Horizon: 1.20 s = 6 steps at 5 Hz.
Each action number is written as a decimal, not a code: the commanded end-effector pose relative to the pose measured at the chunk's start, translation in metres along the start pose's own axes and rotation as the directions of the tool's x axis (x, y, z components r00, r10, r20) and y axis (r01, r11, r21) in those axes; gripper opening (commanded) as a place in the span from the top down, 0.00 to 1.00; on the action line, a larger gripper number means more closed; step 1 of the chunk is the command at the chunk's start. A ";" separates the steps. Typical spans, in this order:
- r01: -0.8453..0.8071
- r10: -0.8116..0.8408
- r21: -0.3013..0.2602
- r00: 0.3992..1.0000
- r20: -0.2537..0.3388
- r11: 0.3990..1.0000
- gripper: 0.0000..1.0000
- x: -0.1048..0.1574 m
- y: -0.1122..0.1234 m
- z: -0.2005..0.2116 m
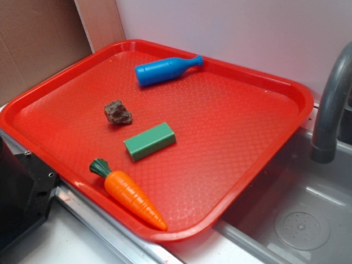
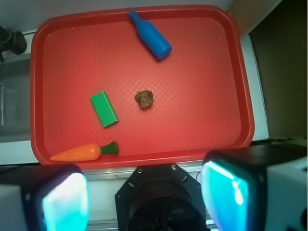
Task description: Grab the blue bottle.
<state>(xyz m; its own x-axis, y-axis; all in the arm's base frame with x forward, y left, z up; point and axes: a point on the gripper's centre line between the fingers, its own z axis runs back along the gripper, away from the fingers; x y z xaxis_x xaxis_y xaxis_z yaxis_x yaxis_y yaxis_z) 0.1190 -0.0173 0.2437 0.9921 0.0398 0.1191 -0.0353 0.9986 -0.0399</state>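
The blue bottle (image 1: pixel 165 70) lies on its side at the far end of the red tray (image 1: pixel 258 137), neck pointing right. In the wrist view the blue bottle (image 2: pixel 150 36) lies near the tray's (image 2: pixel 211 72) top edge, neck toward the upper left. My gripper (image 2: pixel 149 199) is high above the near part of the tray, far from the bottle. Its two cyan-padded fingers (image 2: pixel 65 202) stand wide apart with nothing between them. The gripper is out of the exterior view.
On the tray lie a green block (image 1: pixel 149 141), a brown rock-like lump (image 1: pixel 117 113) and a toy carrot (image 1: pixel 132 194). A grey faucet (image 1: pixel 333 99) and sink (image 1: pixel 297 220) are at the right. The black robot base (image 1: pixel 22 192) sits at the tray's near left.
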 end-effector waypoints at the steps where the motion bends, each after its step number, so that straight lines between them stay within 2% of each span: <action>1: 0.000 0.000 0.000 1.000 0.000 1.000 0.00 0.000 0.000 0.000; 2: 0.246 -0.245 -0.040 0.969 0.042 0.968 0.00 0.047 0.011 -0.030; 3: 0.276 -0.276 0.020 0.958 0.077 0.961 0.00 0.089 0.033 -0.051; 4: 0.323 -0.323 0.016 0.942 0.086 0.946 0.00 0.120 0.050 -0.085; 5: 0.351 -0.351 0.025 0.925 0.144 0.936 0.00 0.142 0.058 -0.110; 6: 0.385 -0.384 0.011 0.917 0.113 0.923 0.00 0.161 0.059 -0.155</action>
<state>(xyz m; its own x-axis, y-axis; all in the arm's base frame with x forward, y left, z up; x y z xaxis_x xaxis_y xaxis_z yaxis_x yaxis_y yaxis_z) 0.2877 0.0414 0.0899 0.9245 -0.3299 0.1908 0.3392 0.9406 -0.0174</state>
